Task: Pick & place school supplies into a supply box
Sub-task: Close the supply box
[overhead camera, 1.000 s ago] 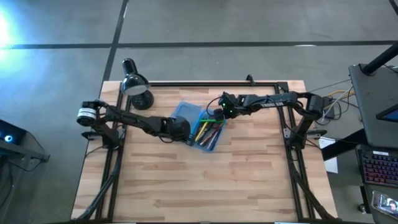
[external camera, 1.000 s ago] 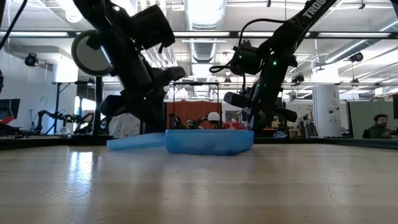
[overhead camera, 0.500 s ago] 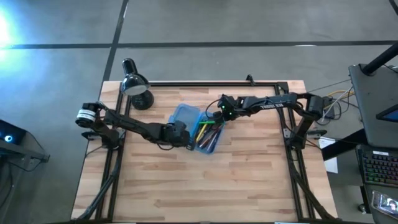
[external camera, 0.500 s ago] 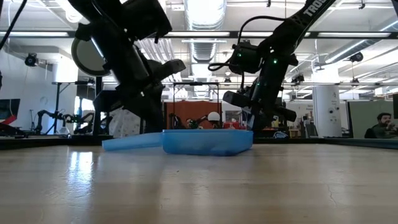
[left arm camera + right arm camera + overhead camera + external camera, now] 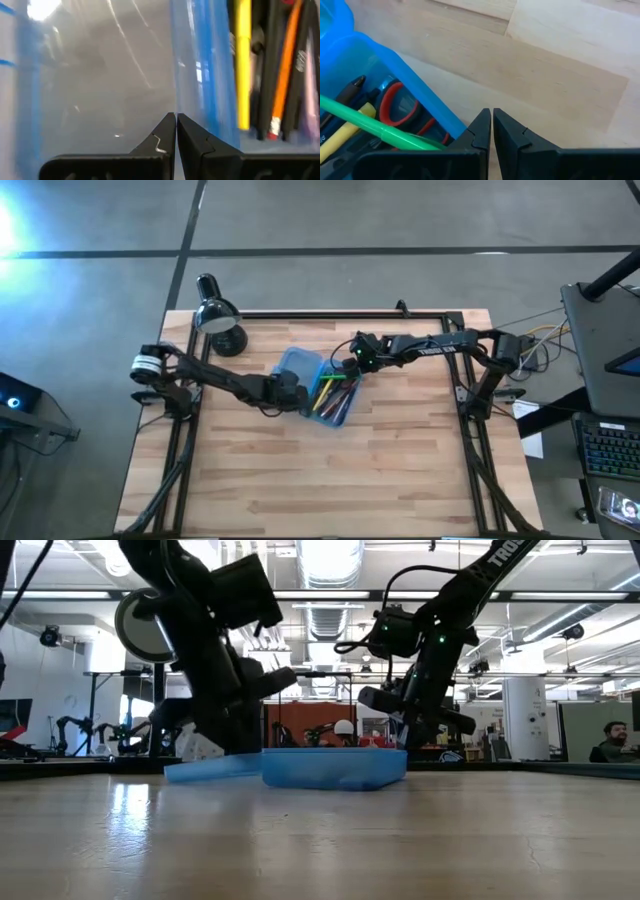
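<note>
At table centre: supply box [image 5: 318, 385] open | both arms' jaws pressed together at its edges | front boards bare

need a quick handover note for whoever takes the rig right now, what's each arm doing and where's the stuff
Left end effector: shut, empty, low over the open lid half of the blue pencil case.
Right end effector: shut, empty, at the case's far corner by the scissors.
Done: yellow pen, green pen, orange pencil and dark pens all lie in the case's tray half.
No supplies show loose on the table.
Left: probably just closing the lid.
</note>
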